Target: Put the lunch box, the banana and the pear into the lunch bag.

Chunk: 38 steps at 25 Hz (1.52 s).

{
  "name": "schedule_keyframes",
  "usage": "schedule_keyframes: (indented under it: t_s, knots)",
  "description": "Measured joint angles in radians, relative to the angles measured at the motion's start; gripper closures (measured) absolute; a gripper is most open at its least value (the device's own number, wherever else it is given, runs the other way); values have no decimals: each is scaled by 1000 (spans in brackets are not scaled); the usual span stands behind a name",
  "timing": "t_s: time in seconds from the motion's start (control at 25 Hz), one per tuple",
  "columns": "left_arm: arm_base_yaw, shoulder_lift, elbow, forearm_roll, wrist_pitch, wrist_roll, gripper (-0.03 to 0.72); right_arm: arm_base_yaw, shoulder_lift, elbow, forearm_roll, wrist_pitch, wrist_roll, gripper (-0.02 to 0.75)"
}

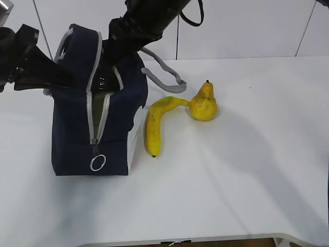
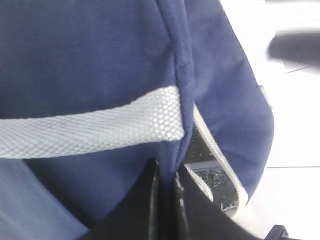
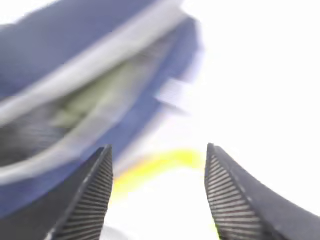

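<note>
The navy lunch bag (image 1: 77,134) stands at the left with its zipper open. My left gripper (image 1: 60,78) is shut on the bag's upper edge; in the left wrist view its jaws (image 2: 167,187) pinch the blue fabric (image 2: 100,50). My right arm (image 1: 139,20) reaches down over the bag's opening, and its tips are hidden there. In the right wrist view my right gripper (image 3: 159,155) is open and empty above the bag (image 3: 75,45). A blurred pale green shape (image 3: 82,107) inside the bag looks like the bag's lining. The banana (image 1: 154,126) and the pear (image 1: 204,103) lie touching, right of the bag.
The bag's grey handle (image 1: 164,72) sticks out from the bag's side, above the white table (image 1: 247,170). The zipper's ring pull (image 1: 97,162) hangs low on the bag's front. A white wall stands behind the table.
</note>
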Motion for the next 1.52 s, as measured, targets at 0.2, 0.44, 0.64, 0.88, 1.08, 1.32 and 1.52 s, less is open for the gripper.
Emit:
schedule_keyframes:
  t_s: [0.2, 0.44, 0.64, 0.88, 1.08, 1.32, 1.52]
  knots:
    - [0, 0, 0, 4, 0, 0, 703, -6, -48, -20, -135, 24, 2, 258]
    - [0, 0, 0, 6, 0, 0, 703, -52, -104, -27, -279, 27, 129, 258]
    - [0, 0, 0, 6, 0, 0, 703, -115, -127, 4, -253, 28, 186, 258]
    - [0, 0, 0, 46, -4, 0, 703, -215, -213, 114, -126, 31, 186, 258]
    - [30, 0, 0, 58, -10, 0, 703, -248, -231, 178, -86, 31, 183, 258]
    - [92, -41, 0, 90, -12, 0, 703, -248, -231, 233, -42, 31, 183, 258]
    - [109, -71, 0, 135, -12, 0, 703, -248, -231, 296, -20, 29, 183, 258]
